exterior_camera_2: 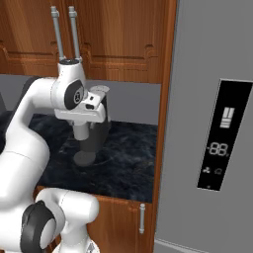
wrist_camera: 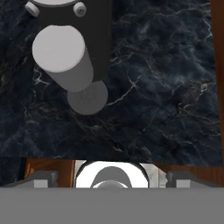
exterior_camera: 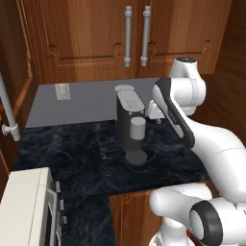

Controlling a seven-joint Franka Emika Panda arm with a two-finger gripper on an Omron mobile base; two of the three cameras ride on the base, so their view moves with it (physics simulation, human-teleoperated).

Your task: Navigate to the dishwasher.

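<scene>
While the arm hangs over the dark counter point(exterior_camera: 72, 144), a black coffee machine point(exterior_camera: 129, 126) stands beside its gripper point(exterior_camera_2: 81, 114). The pincer is wide open. A tall grey fridge point(exterior_camera_2: 212, 123) stands beside the counter.

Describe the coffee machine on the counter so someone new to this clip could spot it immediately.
Start at the dark marbled counter beneath the brown wooden cabinets. The coffee machine stands near its middle, just ahead of the grey back wall. It is the upright black body with a grey cylinder on its front and a round grey base, unlike the flat cream appliance at the counter's near left.
</scene>
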